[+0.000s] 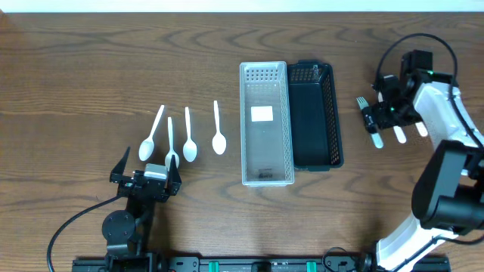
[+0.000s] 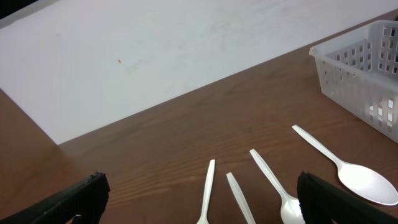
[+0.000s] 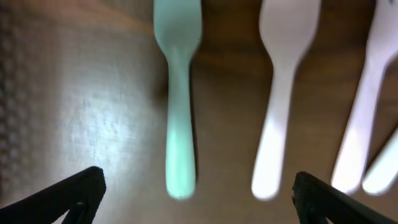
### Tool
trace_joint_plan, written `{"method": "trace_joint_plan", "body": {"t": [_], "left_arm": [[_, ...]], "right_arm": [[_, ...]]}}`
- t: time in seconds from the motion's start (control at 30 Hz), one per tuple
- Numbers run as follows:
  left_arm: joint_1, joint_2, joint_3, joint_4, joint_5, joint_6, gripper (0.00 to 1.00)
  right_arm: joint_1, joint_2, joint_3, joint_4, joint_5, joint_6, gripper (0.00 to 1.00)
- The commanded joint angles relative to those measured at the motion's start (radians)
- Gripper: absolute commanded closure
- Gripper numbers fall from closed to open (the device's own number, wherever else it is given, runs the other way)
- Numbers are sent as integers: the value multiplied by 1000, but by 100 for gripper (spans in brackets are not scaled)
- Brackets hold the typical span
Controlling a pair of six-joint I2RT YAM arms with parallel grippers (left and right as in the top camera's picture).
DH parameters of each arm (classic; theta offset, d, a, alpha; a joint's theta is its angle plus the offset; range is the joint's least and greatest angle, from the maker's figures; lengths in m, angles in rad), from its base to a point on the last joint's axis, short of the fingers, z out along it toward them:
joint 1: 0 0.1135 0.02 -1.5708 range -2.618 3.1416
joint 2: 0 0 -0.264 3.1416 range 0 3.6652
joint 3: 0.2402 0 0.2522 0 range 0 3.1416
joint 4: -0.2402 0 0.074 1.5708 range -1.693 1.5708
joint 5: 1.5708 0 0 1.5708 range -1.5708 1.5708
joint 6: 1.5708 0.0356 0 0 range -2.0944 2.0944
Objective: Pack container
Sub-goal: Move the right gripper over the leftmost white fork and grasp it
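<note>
Right end effector (image 3: 198, 198) hangs wide open above the leftmost fork (image 3: 179, 124), lying flat on the tabletop (image 3: 81, 112) right of the black basket (image 1: 316, 121); light, thin, slippery plastic, it seems best pinched across mid-handle.

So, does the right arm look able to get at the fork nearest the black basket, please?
Probably yes: the right pincer hangs open right above that fork, and nothing covers it. The neighbouring fork also lies within its span, so closing could catch both.
</note>
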Motion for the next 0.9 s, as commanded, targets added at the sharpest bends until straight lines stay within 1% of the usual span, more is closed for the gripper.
{"method": "trace_joint_plan", "body": {"t": [0.0,0.13,0.3,0.5,0.77,0.8,0.87], "left_arm": [[6,-5,-17,-33,15,-9,2],[6,-5,-17,-33,15,-9,2],[6,-5,-17,-33,15,-9,2],[6,-5,-17,-33,15,-9,2],[6,-5,-17,-33,15,-9,2],[6,-5,-17,-33,15,-9,2],[6,-5,-17,-33,15,-9,2]], "right_arm": [[34,33,11,35,7,-16,1],[50,66,11,60,7,-16,1],[52,114,11,71,7,29,1],[51,162,11,79,2,29,1],[51,176,11,106,-1,26,1],[51,176,11,109,-1,26,2],[51,176,11,112,-2,26,12]]}}
